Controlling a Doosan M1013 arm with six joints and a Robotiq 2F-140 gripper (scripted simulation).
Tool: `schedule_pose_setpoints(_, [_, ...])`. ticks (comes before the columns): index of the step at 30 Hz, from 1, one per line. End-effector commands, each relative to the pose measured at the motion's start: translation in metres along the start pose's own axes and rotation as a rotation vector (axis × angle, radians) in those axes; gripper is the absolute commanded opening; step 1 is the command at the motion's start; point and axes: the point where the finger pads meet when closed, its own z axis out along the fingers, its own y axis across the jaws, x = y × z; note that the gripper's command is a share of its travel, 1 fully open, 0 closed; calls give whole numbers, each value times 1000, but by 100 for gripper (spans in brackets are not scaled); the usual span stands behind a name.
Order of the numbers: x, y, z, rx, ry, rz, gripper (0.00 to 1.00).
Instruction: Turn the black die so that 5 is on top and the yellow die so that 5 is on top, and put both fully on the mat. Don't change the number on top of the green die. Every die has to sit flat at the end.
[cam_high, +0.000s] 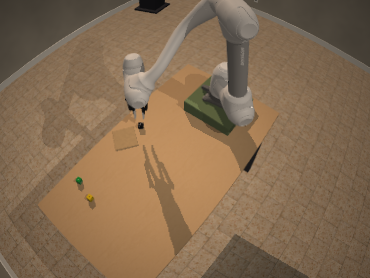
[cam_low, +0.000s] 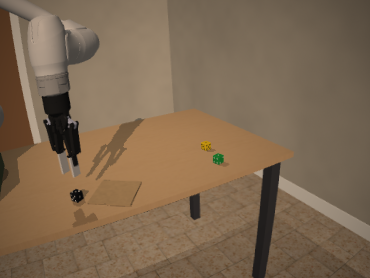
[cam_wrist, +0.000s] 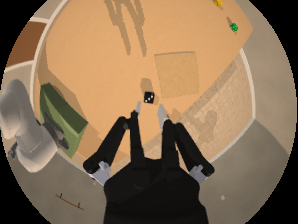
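Note:
The black die lies on the table just off the near corner of the tan mat, not on it. My gripper hangs a little above the black die, pointing down, its fingers drawn in to a narrow gap with nothing between them. The yellow die and the green die lie close together far off, near the table's other end. The top faces are too small to read.
The wooden table carries the arm's green base block at one end. The table's edge runs close to the mat and the black die in the exterior view.

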Motion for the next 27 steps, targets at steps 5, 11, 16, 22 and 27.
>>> schedule_pose_setpoints(5, [0,0,2,2,4,4,35])
schedule_pose_setpoints(11, [0,0,2,2,4,4,35])
schedule_pose_setpoints(16, [0,0,3,2,4,4,35])
schedule_pose_setpoints(22, [0,0,4,2,4,4,35])
schedule_pose_setpoints(27, [0,0,8,2,4,4,35])
